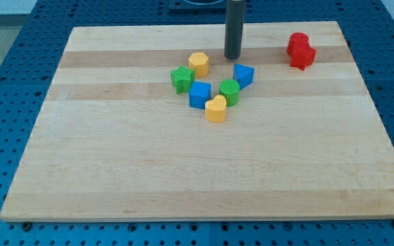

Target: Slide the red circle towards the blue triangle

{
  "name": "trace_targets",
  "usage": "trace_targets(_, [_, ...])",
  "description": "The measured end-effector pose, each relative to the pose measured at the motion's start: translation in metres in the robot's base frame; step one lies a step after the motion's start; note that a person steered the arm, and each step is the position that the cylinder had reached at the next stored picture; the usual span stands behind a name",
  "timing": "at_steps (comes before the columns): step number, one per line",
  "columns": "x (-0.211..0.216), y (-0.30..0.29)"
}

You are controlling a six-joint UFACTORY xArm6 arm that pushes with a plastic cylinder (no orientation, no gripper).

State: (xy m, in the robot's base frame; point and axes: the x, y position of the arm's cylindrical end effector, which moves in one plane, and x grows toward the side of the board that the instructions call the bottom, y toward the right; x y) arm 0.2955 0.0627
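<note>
Two red blocks touch at the view's top right: the upper one looks round, like the red circle, and the lower one is a star. The blue triangle lies near the board's upper middle, well to the left of the red blocks. My tip rests on the board just above and slightly left of the blue triangle, apart from it. It is about a hundred pixels left of the red blocks and touches no block.
A cluster sits left of and below the blue triangle: a yellow hexagon, a green star, a blue square block, a green round block and a yellow heart. The wooden board lies on a blue perforated table.
</note>
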Motion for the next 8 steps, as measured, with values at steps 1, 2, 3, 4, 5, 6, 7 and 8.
trace_targets(1, [0.007,0.020])
trace_targets(2, [0.016,0.037])
trace_targets(3, [0.025,0.047])
trace_targets(4, [0.036,0.063])
trace_targets(5, [0.049,0.076])
trace_targets(6, [0.061,0.097])
trace_targets(7, [0.065,0.118])
trace_targets(8, [0.061,0.154])
